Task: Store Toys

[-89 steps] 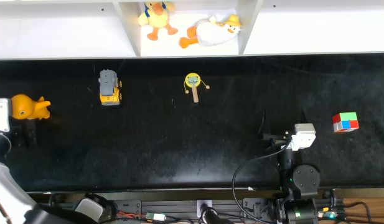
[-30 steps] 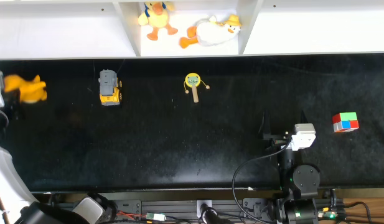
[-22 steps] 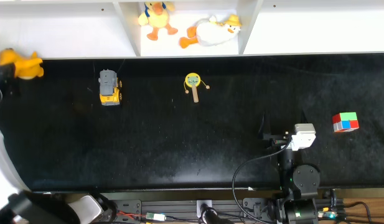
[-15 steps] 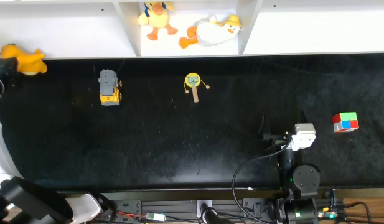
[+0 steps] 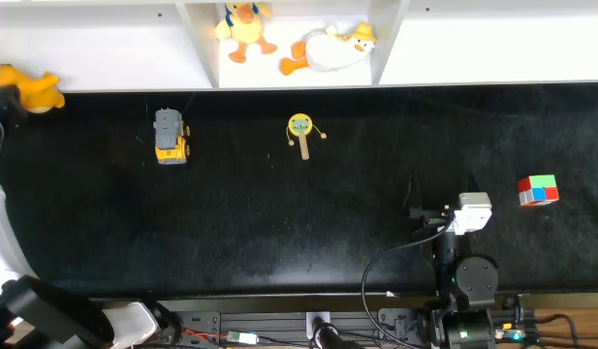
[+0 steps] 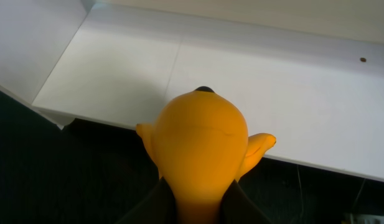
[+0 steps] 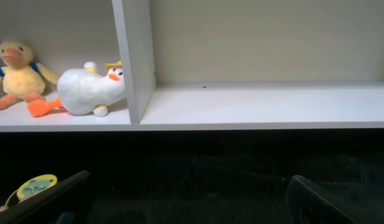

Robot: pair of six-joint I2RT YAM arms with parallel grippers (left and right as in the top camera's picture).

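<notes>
My left gripper (image 6: 201, 202) is shut on a round orange toy animal (image 6: 201, 152). It holds the toy just in front of the white shelf's left compartment (image 6: 254, 93), above its front edge; in the top view the orange toy (image 5: 27, 89) sits at the far left by the shelf edge. A grey and yellow toy truck (image 5: 170, 136), a yellow rattle (image 5: 301, 129) and a coloured cube (image 5: 538, 190) lie on the black table. My right gripper (image 7: 185, 205) is open and empty, well above the table's front right (image 5: 463, 215).
A yellow plush duck (image 5: 244, 26) and a white plush goose (image 5: 330, 48) lie in the shelf's middle compartment; they are also in the right wrist view, duck (image 7: 17, 65) and goose (image 7: 89, 90). The right compartment (image 7: 266, 102) holds nothing. Cables run along the table's front edge.
My left gripper has carried the orange toy from the table's left side up to the front edge of the shelf's left compartment. The right arm has not moved.
</notes>
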